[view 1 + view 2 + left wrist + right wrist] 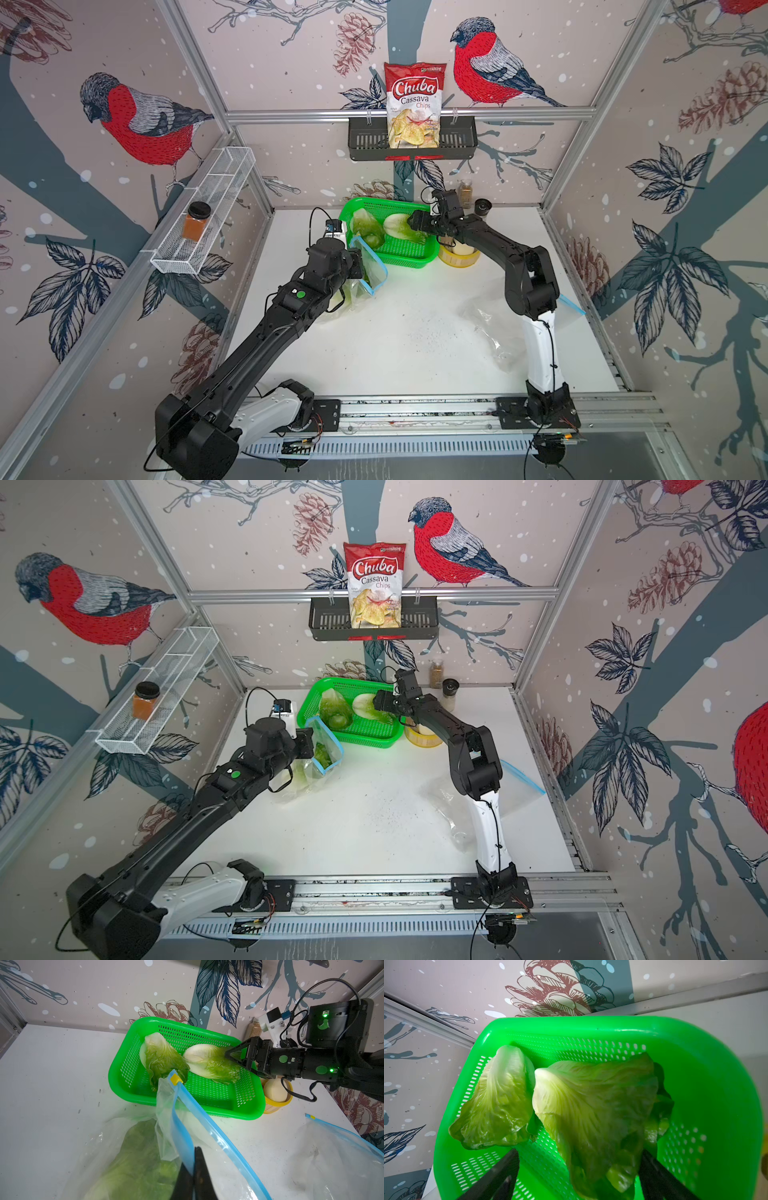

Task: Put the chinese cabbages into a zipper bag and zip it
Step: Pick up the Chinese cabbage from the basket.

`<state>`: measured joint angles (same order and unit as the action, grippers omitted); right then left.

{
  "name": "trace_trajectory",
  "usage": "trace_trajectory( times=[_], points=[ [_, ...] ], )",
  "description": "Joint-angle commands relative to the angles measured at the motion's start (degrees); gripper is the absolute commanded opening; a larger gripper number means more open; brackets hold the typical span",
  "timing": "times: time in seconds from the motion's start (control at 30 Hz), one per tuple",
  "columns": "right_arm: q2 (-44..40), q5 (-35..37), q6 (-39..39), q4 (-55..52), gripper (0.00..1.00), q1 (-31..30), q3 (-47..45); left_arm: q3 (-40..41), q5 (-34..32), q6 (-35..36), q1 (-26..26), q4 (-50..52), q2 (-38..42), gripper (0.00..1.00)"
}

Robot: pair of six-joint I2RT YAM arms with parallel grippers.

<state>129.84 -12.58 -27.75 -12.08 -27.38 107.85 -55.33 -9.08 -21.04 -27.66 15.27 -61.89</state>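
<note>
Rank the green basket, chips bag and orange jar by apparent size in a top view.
Largest: basket and chips bag, too alike to rank.
Smallest: orange jar, clearly.

Left tool (pixel 194 1159) tight on zipper bag (pixel 207 1124)

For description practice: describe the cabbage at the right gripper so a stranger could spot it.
Find the green basket at the back. Two cabbages lie inside; this cabbage is nearer the yellow tub, leafy end between the right gripper's open jaws.
</note>
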Motion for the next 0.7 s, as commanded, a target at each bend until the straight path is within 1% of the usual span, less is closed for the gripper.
trace_trajectory(
  times=[0.0, 0.17, 0.3, 0.37, 0.47, 0.57, 0.6, 0.67],
  points=[
    [3.25, 0.21, -2.12, -5.82, 0.89, 0.04, 2.48, 0.05, 0.32, 0.32, 0.15, -2.90, -0.07, 0.00],
    [5.93, -0.24, -2.14, -6.63, 0.89, -0.82, 5.62, 0.09, 0.40, 0.33, 0.15, -2.63, 0.14, 0.00],
    [7.33, -1.40, -2.49, -9.00, 0.84, -1.12, 8.52, 0.22, 0.26, 0.30, 0.15, -2.41, 0.52, 0.00],
    [5.86, -1.64, -2.74, -7.09, 0.81, -1.27, 6.88, 0.31, 0.28, 0.30, 0.15, -2.49, 0.62, 0.00],
    [3.23, -2.73, -3.14, -1.52, 0.74, -1.34, 2.60, 0.38, 0.05, 0.30, 0.15, -2.59, 0.52, 0.00],
    [3.67, -1.75, -3.27, -0.44, 0.72, -1.19, 2.63, 0.23, 0.56, 0.28, 0.17, -2.73, 0.31, 0.00],
    [4.14, -2.22, -3.28, -0.03, 0.73, -1.11, 2.97, 0.14, 0.65, 0.23, 0.15, -2.64, 0.32, 0.00],
    [4.87, -3.32, -3.28, 1.13, 0.70, -1.16, 3.28, 0.33, 0.56, 0.22, 0.15, -2.64, 0.50, 0.00]
  ],
)
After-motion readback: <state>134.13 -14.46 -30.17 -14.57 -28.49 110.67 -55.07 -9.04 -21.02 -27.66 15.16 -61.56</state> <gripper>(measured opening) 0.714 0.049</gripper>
